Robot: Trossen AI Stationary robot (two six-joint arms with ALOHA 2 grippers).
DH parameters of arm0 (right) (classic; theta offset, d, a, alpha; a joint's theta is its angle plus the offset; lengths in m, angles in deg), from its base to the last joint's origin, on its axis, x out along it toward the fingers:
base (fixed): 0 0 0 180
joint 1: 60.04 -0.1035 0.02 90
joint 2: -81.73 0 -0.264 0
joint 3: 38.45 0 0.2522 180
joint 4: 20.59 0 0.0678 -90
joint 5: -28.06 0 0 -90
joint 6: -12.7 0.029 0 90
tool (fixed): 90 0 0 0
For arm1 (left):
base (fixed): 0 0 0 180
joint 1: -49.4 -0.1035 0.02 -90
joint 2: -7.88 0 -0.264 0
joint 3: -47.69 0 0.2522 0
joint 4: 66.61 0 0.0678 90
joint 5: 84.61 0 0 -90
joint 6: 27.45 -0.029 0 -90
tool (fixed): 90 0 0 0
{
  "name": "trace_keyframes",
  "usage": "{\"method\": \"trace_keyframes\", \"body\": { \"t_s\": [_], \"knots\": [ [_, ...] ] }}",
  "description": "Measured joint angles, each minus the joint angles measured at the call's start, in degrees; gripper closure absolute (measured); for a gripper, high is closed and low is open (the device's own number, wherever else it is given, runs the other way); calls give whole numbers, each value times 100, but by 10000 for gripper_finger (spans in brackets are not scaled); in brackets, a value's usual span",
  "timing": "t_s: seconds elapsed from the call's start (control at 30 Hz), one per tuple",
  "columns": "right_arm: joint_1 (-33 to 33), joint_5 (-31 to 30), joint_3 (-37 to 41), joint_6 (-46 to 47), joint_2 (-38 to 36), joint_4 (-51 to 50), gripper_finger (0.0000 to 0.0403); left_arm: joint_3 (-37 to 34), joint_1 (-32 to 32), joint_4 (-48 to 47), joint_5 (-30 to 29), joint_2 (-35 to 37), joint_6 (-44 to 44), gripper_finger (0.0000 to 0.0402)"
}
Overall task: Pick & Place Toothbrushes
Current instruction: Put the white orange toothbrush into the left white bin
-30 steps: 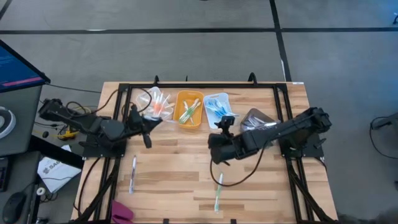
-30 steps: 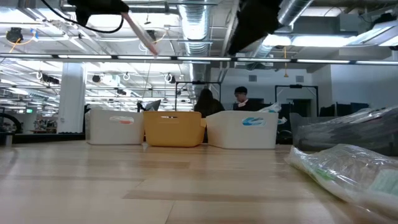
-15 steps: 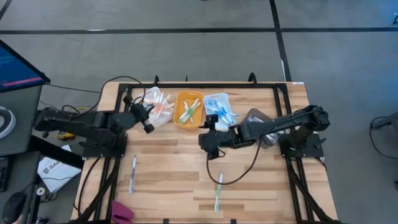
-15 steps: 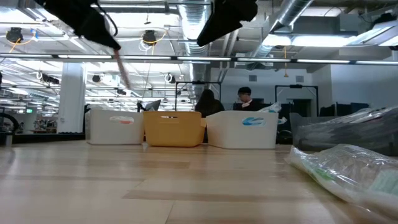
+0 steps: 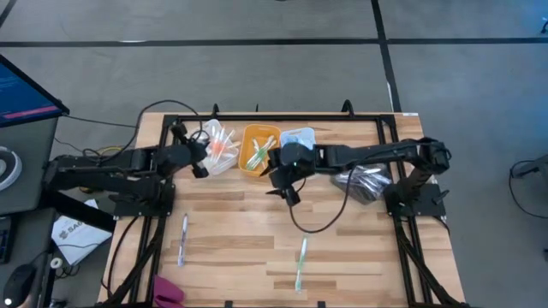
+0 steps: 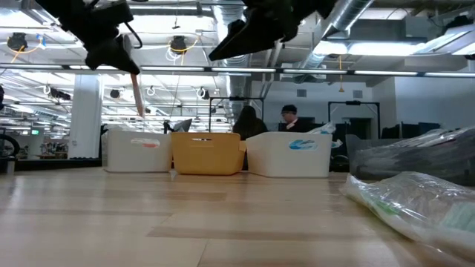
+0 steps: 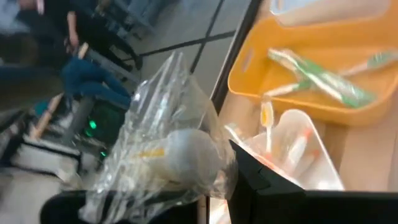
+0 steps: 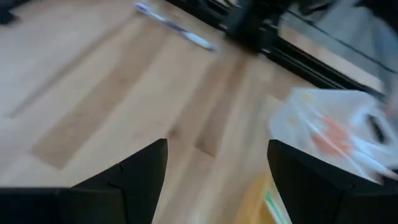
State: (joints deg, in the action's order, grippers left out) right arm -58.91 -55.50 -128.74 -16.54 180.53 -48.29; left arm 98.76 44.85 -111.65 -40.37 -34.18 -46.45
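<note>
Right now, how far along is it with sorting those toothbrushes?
Partly done. Done: brushes already lie in the clear plastic bin, the orange bin and the white bin. In hand: the left gripper, shut, holds an orange-pink toothbrush over the clear bin; the right gripper hangs open and empty. Left: a blue-and-white toothbrush and a green toothbrush on the wooden table.

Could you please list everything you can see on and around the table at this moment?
Bins: three in a row at the table's far edge; white, orange, white.
Toothbrushes in bins: several; orange-pink in the left bin, green in the orange one, blue in the right one.
Loose toothbrushes: two on the table; a blue-white one near left, a green one near centre.
Plastic bags: clear, crumpled, right side.
People: two, beyond the table.
Left gripper: shut on an orange-pink toothbrush, above the left bin.
Right gripper: open, empty, before the orange bin.
</note>
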Motion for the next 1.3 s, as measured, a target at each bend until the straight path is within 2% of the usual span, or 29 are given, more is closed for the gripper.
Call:
{"method": "trace_keyframes", "body": {
  "t_s": [0.1,0.23,0.4,0.57,0.8,0.93,1.1,1.3],
  "knots": [
    [223,896,119,-72,-2,42,132,-1,30,10,22,2,-649,388],
    [334,1619,299,70,-2,98,132,-1,28,0,478,2,-1580,385],
    [214,1788,573,316,-7,86,132,-1,-15,-17,476,-85,-2718,382],
    [24,1799,752,62,-7,78,132,-2,-217,-16,480,-197,-3897,382],
    [-33,1801,749,90,-7,352,132,3,-554,12,552,-480,-4252,381],
    [-31,1863,749,766,-7,408,132,3,-669,16,603,-696,-4253,381],
    [-288,2064,749,1415,-7,118,132,3,-840,15,1189,-1071,-4222,380],
    [-865,2074,748,1007,-7,459,132,3,-840,17,811,-1495,-4634,379]
  ]
}}
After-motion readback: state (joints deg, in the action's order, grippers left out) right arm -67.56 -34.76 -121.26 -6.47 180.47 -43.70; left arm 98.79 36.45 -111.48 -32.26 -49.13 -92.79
